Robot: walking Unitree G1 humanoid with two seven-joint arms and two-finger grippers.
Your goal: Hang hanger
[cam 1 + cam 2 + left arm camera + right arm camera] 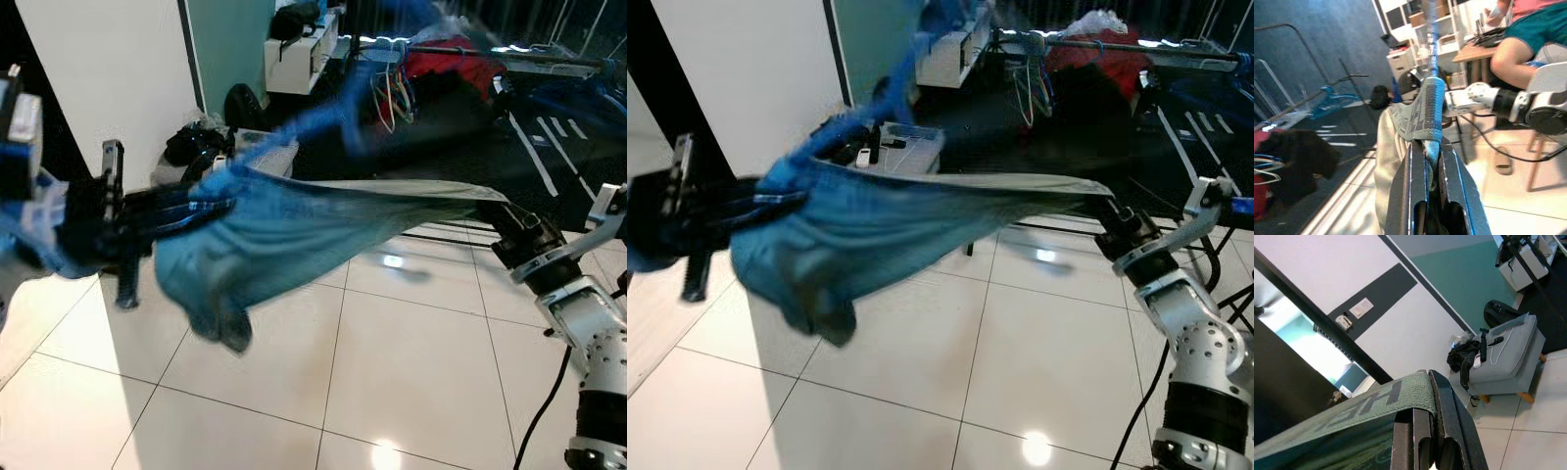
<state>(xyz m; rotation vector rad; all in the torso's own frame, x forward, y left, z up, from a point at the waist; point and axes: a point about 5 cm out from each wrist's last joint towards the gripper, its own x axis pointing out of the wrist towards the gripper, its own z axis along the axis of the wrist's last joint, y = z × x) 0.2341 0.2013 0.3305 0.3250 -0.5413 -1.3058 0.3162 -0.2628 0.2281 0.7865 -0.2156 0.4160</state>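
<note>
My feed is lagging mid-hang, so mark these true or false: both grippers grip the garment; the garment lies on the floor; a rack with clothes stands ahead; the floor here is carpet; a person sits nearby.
1. Both grippers grip the garment. True: left gripper and right gripper are each shut on its band.
2. The garment lies on the floor. False: it hangs stretched between the arms.
3. A rack with clothes stands ahead. True.
4. The floor is carpet. False: glossy white tiles.
5. A person sits nearby. True, in the left wrist view.

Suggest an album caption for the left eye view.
Both grippers, left and right, stretch a blue garment above white floor tiles.
</note>
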